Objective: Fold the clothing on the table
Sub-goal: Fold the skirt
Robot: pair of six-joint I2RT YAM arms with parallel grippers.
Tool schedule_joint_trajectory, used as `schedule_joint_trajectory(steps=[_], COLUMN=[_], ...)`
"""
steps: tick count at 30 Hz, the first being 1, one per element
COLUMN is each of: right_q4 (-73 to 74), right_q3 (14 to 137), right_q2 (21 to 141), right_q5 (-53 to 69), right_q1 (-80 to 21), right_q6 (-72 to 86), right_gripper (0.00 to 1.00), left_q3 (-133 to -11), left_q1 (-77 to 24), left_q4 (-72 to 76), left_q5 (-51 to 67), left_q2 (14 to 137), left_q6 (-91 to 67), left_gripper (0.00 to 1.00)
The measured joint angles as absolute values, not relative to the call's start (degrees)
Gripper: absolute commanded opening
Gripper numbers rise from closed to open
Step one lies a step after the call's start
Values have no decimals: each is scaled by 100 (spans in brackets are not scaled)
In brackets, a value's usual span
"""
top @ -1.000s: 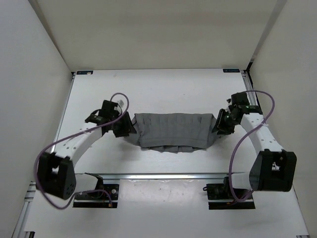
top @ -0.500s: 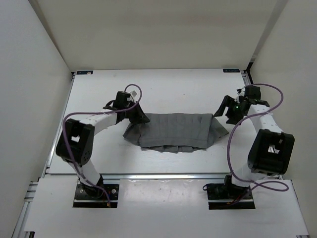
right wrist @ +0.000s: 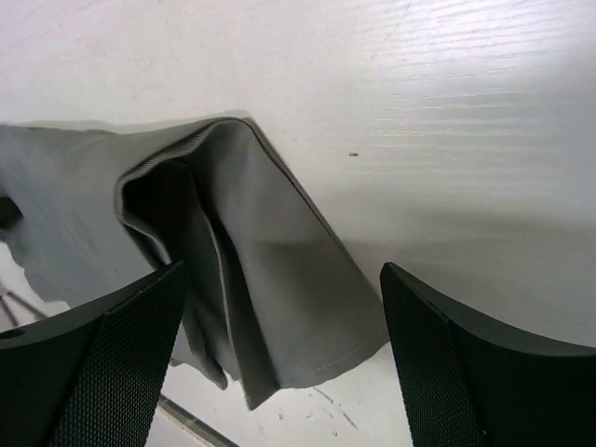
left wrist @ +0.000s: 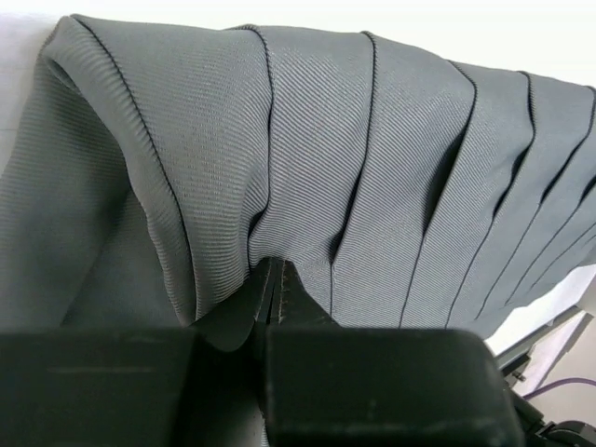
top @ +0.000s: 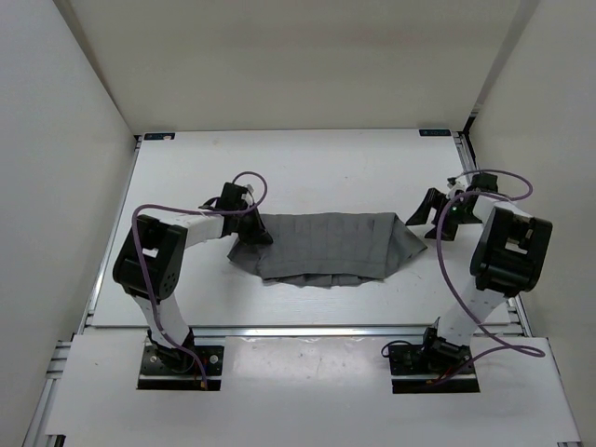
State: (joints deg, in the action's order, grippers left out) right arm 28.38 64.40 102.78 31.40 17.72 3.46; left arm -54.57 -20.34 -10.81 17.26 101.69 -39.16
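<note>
Two small black tags (top: 158, 136) sit at the counter's (top: 307, 168) far corners, toward 11 and 1 o'clock in the top view. They are the only label-like marks we can find, and whatever is printed on them is too small to read.

The clothing (top: 321, 244) lies at the middle of the counter, pleats running from 12 to 6 o'clock, with a second layer showing along its 6 o'clock hem.

The left claw (top: 253, 233) is at the garment's 9 o'clock corner. In the left wrist view we see the left claw (left wrist: 277, 279) with its tips pressed almost together, nipping a gathered pleat of the clothing (left wrist: 391, 168). A second ago it stood half open, just outside that edge, with its arm held higher. Now the elbow is moved forward and lowered, and the purple cable (top: 244, 177) loops above it.

The right claw (top: 436, 219) is at the 3 o'clock side, spread wide and holding nothing. A second ago it was against the garment's edge; it has since backed off toward 2 o'clock and now stands apart from the cloth. In the right wrist view, the right claw (right wrist: 282, 279) hangs above the clothing (right wrist: 233, 214), whose corner lies loose and partly folded on the counter (right wrist: 447, 112).
</note>
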Motion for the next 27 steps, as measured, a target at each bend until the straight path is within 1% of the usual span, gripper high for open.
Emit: schedule_joint_trajectory(steps=[3, 10, 15, 17, 19, 20, 21, 22, 23, 24, 25, 27], right_q4=[2829, 2663, 2567, 2464, 2351, 2294, 2233, 2202, 2141, 2099, 2078, 2036], right_q3=[6438, 6436, 6372, 6298, 6167, 6066, 5948, 5817, 5647, 5476, 5280, 5000], right_q2=[10597, 10934, 11032, 11032, 11032, 11030, 11017, 10997, 10940, 10871, 10757, 10530], right_q5=[3570, 4731, 5262, 5395, 5443, 5457, 5454, 5443, 5406, 5365, 5301, 5172], right_q1=[1787, 1651, 1105, 808, 473, 309, 139, -19, -185, -331, -478, -580], right_q6=[187, -1, -47, -45, -43, -32, -38, -5, 25, 84, 187, 349], right_gripper=[88, 88, 85, 81, 72, 63, 58, 39, 13, 4, 0, 0], left_q3=[-5413, -5393, -5387, -5384, -5382, -5380, -5378, -5367, -5345, -5325, -5306, -5282], left_q1=[-1922, -1616, -1594, -1597, -1608, -1612, -1614, -1621, -1625, -1625, -1625, -1636], left_q4=[-1133, -1221, -1221, -1219, -1219, -1216, -1212, -1197, -1173, -1151, -1149, -1144], left_q5=[1710, 1682, 1640, 1623, 1608, 1599, 1594, 1590, 1590, 1590, 1588, 1586], left_q2=[10158, 10116, 10103, 10101, 10095, 10090, 10090, 10088, 10077, 10066, 10049, 10027], left_q6=[-3844, -3732, -3730, -3730, -3734, -3739, -3745, -3750, -3752, -3752, -3756, -3756], left_gripper=[7, 7, 8, 8, 8, 8, 8, 8, 7, 8, 8, 8])
